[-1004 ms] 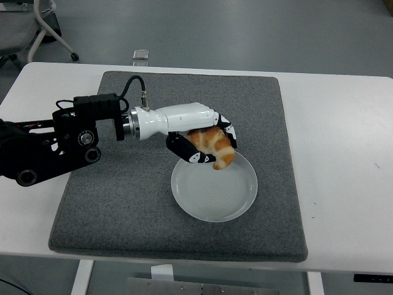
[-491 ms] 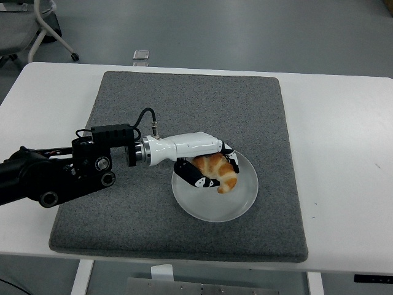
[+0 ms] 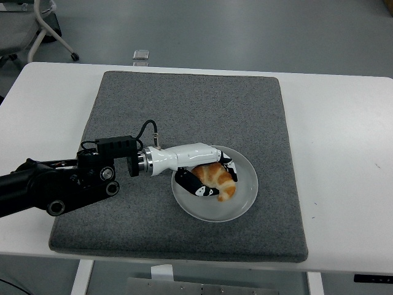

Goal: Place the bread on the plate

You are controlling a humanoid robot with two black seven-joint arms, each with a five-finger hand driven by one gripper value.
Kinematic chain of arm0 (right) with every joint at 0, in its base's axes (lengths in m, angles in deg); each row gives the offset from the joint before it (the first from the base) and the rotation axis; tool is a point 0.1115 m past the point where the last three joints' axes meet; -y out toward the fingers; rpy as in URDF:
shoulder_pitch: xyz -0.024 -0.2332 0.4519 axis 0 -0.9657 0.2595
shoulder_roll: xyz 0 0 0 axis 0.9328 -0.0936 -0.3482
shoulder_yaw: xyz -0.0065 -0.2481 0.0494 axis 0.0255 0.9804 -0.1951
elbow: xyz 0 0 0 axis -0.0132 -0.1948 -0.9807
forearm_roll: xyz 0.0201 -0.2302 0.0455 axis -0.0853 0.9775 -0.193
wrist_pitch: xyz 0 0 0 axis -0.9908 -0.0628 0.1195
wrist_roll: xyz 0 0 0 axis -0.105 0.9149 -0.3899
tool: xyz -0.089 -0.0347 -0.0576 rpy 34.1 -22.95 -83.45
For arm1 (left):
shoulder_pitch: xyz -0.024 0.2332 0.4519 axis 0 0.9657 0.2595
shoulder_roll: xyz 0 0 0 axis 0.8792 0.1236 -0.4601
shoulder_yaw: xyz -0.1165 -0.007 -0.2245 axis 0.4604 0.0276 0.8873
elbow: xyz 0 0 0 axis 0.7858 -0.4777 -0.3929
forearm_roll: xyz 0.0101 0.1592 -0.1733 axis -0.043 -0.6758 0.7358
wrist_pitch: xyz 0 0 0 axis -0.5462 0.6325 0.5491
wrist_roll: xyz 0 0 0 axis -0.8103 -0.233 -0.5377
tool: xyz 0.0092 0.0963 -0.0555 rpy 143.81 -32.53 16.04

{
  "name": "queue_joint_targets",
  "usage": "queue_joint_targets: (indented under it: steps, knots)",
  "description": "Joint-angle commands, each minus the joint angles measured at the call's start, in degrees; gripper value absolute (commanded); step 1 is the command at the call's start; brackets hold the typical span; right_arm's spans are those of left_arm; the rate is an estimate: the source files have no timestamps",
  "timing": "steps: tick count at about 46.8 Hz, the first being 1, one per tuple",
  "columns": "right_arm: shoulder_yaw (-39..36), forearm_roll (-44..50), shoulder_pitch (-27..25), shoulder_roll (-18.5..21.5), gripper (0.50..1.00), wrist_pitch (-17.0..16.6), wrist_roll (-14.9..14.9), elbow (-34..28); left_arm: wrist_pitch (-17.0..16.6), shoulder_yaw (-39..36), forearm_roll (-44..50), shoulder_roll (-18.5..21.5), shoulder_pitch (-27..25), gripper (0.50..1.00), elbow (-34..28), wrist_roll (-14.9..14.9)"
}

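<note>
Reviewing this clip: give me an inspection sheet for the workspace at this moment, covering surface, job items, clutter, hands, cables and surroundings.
Surface: white table with a grey mat covering its middle.
Job's things: bread low over the white plate, held in the hand's fingers; whether it touches the plate cannot be told.
Clutter: nothing seen on the table.
Hands: left hand closed around the bread over the plate; right hand not in view.
Cables: black cable looping at the left wrist.
Surroundings: grey floor, chair base at top left, small object on the floor beyond the table.
</note>
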Motion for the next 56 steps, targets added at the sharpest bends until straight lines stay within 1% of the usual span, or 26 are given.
queue_joint_targets:
  steps: [1, 7, 9, 11, 15, 16, 19, 21, 24, 27, 29, 31, 39, 45, 48, 50, 56]
  knots:
    - [0.0, 0.0, 0.1, 0.0, 0.930, 0.0, 0.0, 0.0, -0.1, 0.0, 0.1, 0.0, 0.1, 0.500, 0.1, 0.0]
    - [0.0, 0.0, 0.0, 0.0, 0.930, 0.0, 0.1, 0.0, -0.2, 0.2, 0.9, -0.1, 0.0, 0.500, 0.8, 0.0]
    - [0.0, 0.0, 0.0, 0.0, 0.930, 0.0, 0.0, 0.0, -0.2, 0.3, 1.0, -0.4, 0.0, 0.520, 1.1, 0.0]
    - [0.0, 0.0, 0.0, 0.0, 0.930, 0.0, 0.0, 0.0, -0.2, 0.4, 1.0, -0.5, 0.0, 0.563, 1.4, 0.0]
    - [0.0, 0.0, 0.0, 0.0, 0.930, 0.0, 0.1, 0.0, -0.8, 0.6, 1.1, -0.8, 0.1, 0.700, 2.2, 0.0]
    - [0.0, 0.0, 0.0, 0.0, 0.930, 0.0, 0.1, 0.0, -1.2, 0.6, 1.1, -1.0, 0.0, 0.722, 2.3, 0.0]
    - [0.0, 0.0, 0.0, 0.0, 0.930, 0.0, 0.0, 0.0, -2.5, 0.4, 1.2, -1.5, 0.1, 0.748, 2.9, 0.0]
    - [0.0, 0.0, 0.0, 0.0, 0.930, 0.0, 0.0, 0.0, -2.9, 0.4, 1.2, -1.6, 0.1, 0.780, 3.3, 0.0]
    - [0.0, 0.0, 0.0, 0.0, 0.930, 0.0, 0.1, 0.0, -2.9, 0.4, 1.4, -1.6, 0.1, 0.850, 3.3, 0.0]
    - [0.0, 0.0, 0.0, 0.0, 0.930, 0.0, 0.0, 0.0, -2.9, 0.4, 2.1, -1.7, 0.1, 0.883, 3.3, 0.1]
    - [0.0, 0.0, 0.0, 0.0, 0.930, 0.0, 0.1, 0.0, -2.9, 0.4, 2.7, -1.6, 0.1, 0.893, 3.3, 0.0]
    - [0.0, 0.0, 0.0, 0.0, 0.930, 0.0, 0.0, 0.0, -2.9, 0.4, 3.2, -1.7, 0.0, 0.921, 3.3, 0.0]
    - [0.0, 0.0, 0.0, 0.0, 0.930, 0.0, 0.0, 0.0, -2.8, 0.4, 4.1, -1.6, 0.0, 0.930, 3.3, 0.0]
    - [0.0, 0.0, 0.0, 0.0, 0.930, 0.0, 0.0, 0.0, -2.8, 1.1, 6.3, -1.6, -0.2, 0.958, 3.3, 0.1]
    - [0.0, 0.0, 0.1, 0.0, 0.930, 0.0, 0.0, 0.0, -2.7, 2.5, 10.3, -1.6, -0.9, 0.966, 3.3, 0.0]
    - [0.0, 0.0, 0.0, 0.0, 0.930, 0.0, 0.0, 0.0, -2.5, 4.3, 14.1, -1.6, -1.4, 0.988, 3.3, 0.1]
    - [0.0, 0.0, 0.0, 0.0, 0.930, 0.0, 0.0, 0.0, -0.4, 8.3, 25.1, -0.8, -5.2, 0.988, 3.3, 0.0]
